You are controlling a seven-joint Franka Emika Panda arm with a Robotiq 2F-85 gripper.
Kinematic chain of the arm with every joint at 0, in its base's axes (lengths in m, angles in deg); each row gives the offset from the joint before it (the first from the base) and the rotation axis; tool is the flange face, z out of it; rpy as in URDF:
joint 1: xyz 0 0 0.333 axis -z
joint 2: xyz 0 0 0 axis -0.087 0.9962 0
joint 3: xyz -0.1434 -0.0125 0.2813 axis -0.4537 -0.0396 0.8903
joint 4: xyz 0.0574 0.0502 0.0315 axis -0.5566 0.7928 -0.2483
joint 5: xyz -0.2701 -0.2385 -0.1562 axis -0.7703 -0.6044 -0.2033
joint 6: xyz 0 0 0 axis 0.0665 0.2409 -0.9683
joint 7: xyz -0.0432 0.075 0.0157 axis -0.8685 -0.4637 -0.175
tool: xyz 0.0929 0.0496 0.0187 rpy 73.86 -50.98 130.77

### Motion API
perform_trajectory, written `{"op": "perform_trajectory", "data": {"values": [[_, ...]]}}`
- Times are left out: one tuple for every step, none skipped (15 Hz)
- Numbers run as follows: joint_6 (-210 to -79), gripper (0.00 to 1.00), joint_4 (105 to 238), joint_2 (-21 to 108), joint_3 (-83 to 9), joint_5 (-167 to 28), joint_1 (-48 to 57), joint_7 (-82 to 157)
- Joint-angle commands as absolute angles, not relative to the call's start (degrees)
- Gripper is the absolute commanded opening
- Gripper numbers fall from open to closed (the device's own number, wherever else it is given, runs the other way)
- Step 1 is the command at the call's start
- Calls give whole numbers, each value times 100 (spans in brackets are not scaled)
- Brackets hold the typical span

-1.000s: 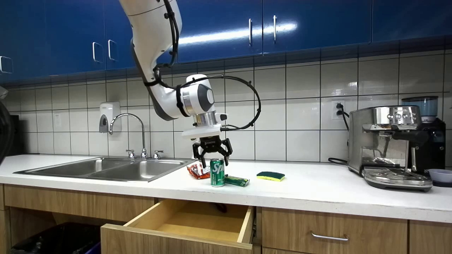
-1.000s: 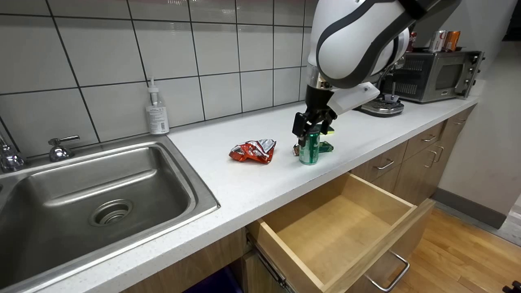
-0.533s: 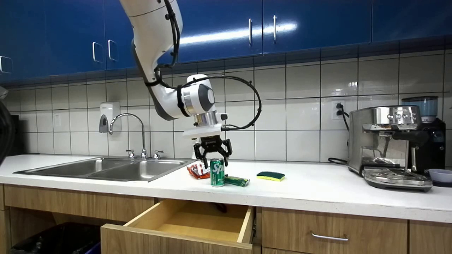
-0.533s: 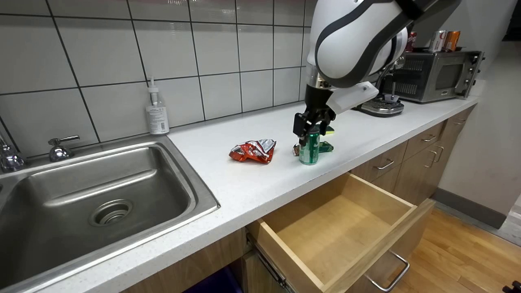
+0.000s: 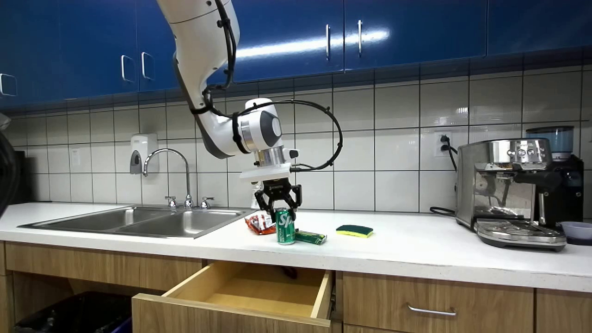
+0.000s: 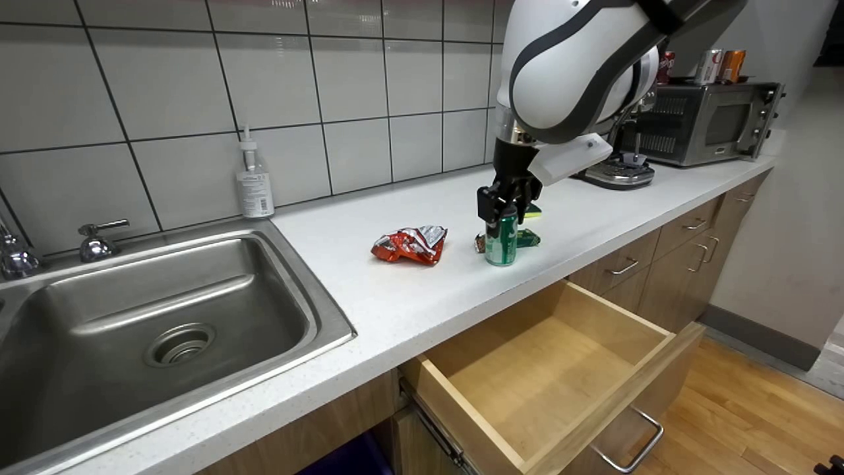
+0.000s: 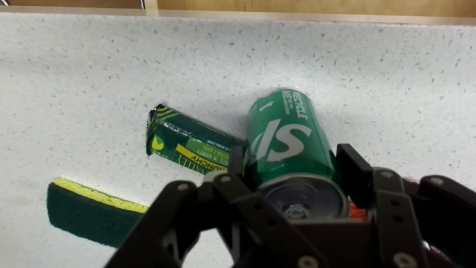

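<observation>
One gripper (image 7: 291,154) clamped on can (image 7: 284,128), narrowed to its width | can between fingers (image 7: 353,171), held near top, base on counter (image 5: 416,240) | bar (image 7: 193,139) just beside can | red wrapper (image 6: 410,246), sponge (image 7: 89,212) near | sink (image 6: 257,280), coffee machine (image 5: 469,185) well apart

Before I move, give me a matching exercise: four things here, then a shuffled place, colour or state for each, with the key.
1. soda can
2. sponge
3. drawer
4. snack wrapper

A. yellow and dark green
B. crumpled, red and silver
C. between the fingers of the end effector
D. pulled open

Pairs: 1-C, 2-A, 3-D, 4-B
</observation>
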State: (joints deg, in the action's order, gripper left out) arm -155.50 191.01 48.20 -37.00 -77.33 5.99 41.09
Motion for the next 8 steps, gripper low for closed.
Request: {"op": "perform_trajectory", "data": {"values": [[-15379,39,19019,4802,-3702,-7755,614,4283],[-15387,39,19077,4739,-3715,-7808,584,4260],[-15407,39,19138,4678,-3735,-7875,548,4226],[-15431,39,19204,4615,-3744,-7931,519,4196],[-15463,39,19258,4566,-3725,-7940,517,4213],[-15480,39,19312,4520,-3713,-7947,506,4214],[-15474,39,19347,4489,-3711,-7970,482,4203],[-15488,39,19409,4442,-3716,-8001,451,4176]]}}
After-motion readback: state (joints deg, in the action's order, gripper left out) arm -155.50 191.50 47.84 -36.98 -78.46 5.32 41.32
